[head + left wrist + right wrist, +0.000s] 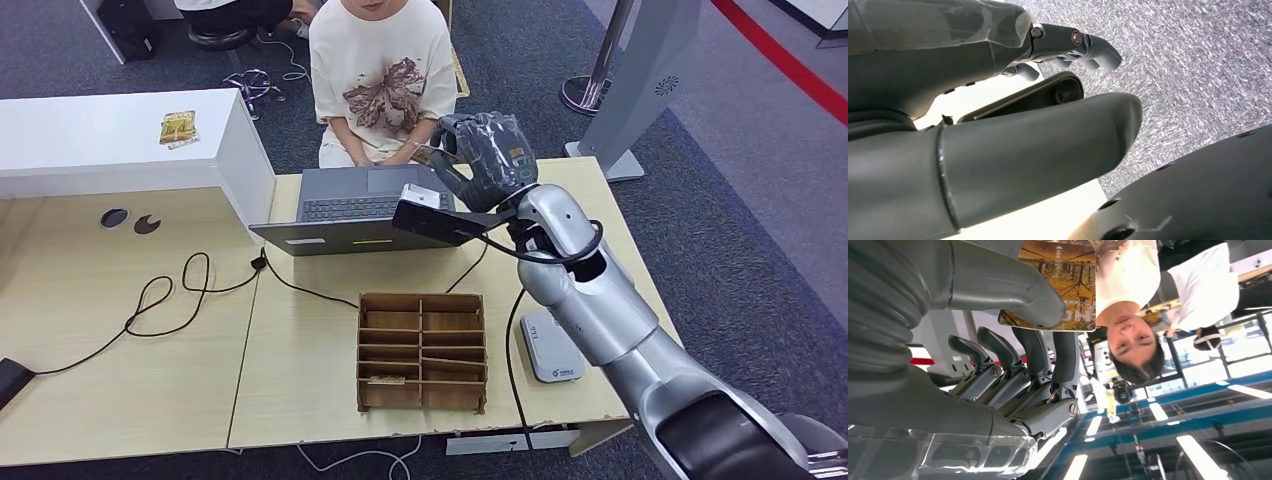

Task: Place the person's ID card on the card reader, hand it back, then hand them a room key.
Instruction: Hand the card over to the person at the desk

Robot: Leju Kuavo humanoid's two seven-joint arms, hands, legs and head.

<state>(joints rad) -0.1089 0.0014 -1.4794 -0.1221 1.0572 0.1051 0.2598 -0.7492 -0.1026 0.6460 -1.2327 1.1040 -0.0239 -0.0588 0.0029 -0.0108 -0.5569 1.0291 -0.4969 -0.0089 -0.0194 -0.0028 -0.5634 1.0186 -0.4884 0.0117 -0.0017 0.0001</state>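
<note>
My right hand grips one card at twelve o'clock; one divided box holds one card; my left hand: holding nothing.

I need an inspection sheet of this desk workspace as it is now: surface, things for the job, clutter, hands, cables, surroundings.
Surface: light wooden desk, white counter at its far left.
Job's things: card pinched in right hand; white card reader on desk near right edge; wooden slotted box at front centre.
Clutter: laptop; yellow packet on counter.
Hands: right hand raised toward person; left hand hangs over carpet, holding nothing.
Cables: black cable looped across desk.
Surroundings: grey carpet, stanchion base.
</note>
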